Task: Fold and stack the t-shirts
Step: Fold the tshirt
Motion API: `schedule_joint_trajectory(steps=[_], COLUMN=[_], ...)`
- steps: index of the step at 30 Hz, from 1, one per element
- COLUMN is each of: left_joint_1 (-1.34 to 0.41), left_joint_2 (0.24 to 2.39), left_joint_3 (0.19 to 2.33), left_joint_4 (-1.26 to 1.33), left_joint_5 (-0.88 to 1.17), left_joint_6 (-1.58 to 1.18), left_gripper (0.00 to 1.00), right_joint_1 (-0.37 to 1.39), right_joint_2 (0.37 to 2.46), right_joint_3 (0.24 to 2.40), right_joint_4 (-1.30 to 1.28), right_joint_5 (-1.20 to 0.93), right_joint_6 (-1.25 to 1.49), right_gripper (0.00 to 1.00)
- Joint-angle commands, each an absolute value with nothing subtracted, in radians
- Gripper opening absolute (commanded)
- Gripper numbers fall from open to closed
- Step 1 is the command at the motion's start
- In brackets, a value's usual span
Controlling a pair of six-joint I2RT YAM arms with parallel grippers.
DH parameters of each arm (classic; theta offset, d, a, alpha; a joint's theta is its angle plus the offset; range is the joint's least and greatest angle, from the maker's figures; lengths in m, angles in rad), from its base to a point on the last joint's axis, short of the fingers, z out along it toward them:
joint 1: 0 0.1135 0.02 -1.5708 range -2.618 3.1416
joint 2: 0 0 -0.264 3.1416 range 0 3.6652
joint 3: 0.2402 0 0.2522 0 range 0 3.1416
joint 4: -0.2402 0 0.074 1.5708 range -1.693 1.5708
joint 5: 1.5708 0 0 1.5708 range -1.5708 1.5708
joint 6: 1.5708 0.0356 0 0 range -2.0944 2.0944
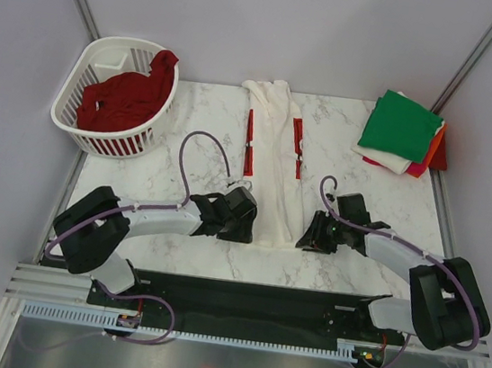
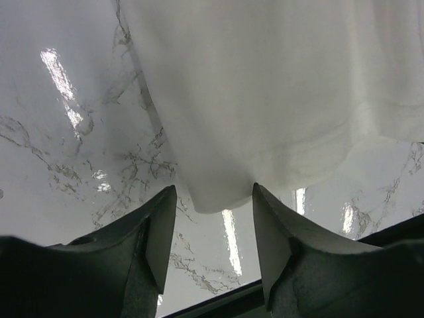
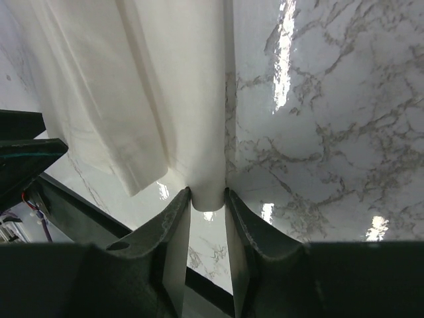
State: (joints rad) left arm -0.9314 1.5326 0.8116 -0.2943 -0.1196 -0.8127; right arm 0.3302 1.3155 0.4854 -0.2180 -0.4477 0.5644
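— From the top, what do we have?

— We see a white cotton t-shirt with red print (image 1: 275, 183) lying as a long narrow strip down the middle of the frame on the white marble-pattern table (image 1: 386, 225). The left gripper (image 1: 243, 218) sits at the left side of the strip's lower end and the right gripper (image 1: 312, 234) at its right side. At upper left a dark red t-shirt (image 1: 126, 96) is heaped in a white slatted plastic basket (image 1: 70, 97). At upper right a green folded t-shirt (image 1: 402, 125) tops a stack, with a white folded t-shirt (image 1: 387, 157) and an orange one (image 1: 436, 144) showing under it.

— And from the left wrist?

— The white shirt (image 2: 265, 86) fills the upper right of the frame, and its hemmed corner hangs down into the gap of the left gripper (image 2: 213, 192). We see the fingers (image 2: 159, 238) spread apart, the cloth lying between their tips. We cannot tell whether they touch it. Glossy table (image 2: 66, 165) shows at left.

— The right wrist?

— Here the shirt (image 3: 132, 86) runs down the left half of the frame, with bare table (image 3: 331, 132) at right. The right gripper (image 3: 208, 193) has its fingers (image 3: 175, 225) drawn close around a narrow fold of the shirt's edge that fills the gap between them.
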Motion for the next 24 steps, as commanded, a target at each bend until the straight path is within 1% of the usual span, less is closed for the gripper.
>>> schedule_joint_trajectory(steps=[1, 4, 5, 7, 8, 9, 10, 11, 16, 19, 20, 23, 24], left_joint_1=[-0.943, -0.948, -0.946, -0.948, -0.948, -0.948, -0.948, -0.948, -0.979, -1.017, -1.031, -1.112, -1.158], left_joint_2=[1.560, 1.565, 1.565, 1.563, 1.565, 1.563, 1.562, 1.559, 1.468, 1.413, 1.385, 1.317, 1.295], left_joint_3=[0.842, 0.850, 0.850, 0.850, 0.851, 0.851, 0.851, 0.847, 0.810, 0.778, 0.776, 0.788, 0.792], left_joint_4=[-0.250, -0.252, -0.250, -0.250, -0.250, -0.250, -0.252, -0.252, -0.258, -0.288, -0.307, -0.402, -0.432], left_joint_5=[-0.118, -0.115, -0.115, -0.117, -0.117, -0.115, -0.112, -0.107, -0.112, -0.114, -0.120, -0.166, -0.173], left_joint_6=[-0.845, -0.845, -0.845, -0.844, -0.841, -0.839, -0.839, -0.839, -0.861, -0.894, -0.906, -0.965, -1.001], left_gripper=[0.56, 0.52, 0.50, 0.42, 0.25, 0.15, 0.03, 0.02, 0.02, 0.02, 0.02, 0.02, 0.02], right_joint_1=[0.336, 0.336, 0.336, 0.334, 0.334, 0.334, 0.336, 0.336, 0.336, 0.339, 0.351, 0.383, 0.388], right_joint_2=[1.341, 1.342, 1.342, 1.345, 1.347, 1.342, 1.339, 1.324, 1.232, 1.137, 1.076, 0.970, 0.906], right_joint_3=[0.474, 0.483, 0.486, 0.495, 0.499, 0.500, 0.500, 0.500, 0.491, 0.485, 0.485, 0.488, 0.495], right_joint_4=[-0.193, -0.184, -0.183, -0.179, -0.179, -0.179, -0.183, -0.189, -0.273, -0.345, -0.365, -0.454, -0.481], right_joint_5=[-0.411, -0.390, -0.388, -0.390, -0.400, -0.403, -0.410, -0.411, -0.393, -0.400, -0.405, -0.422, -0.420], right_joint_6=[0.555, 0.551, 0.552, 0.552, 0.552, 0.552, 0.552, 0.552, 0.535, 0.541, 0.551, 0.580, 0.583], right_gripper=[0.35, 0.34, 0.33, 0.26, 0.21, 0.08, 0.02, 0.00, 0.00, 0.00, 0.00, 0.00, 0.00])
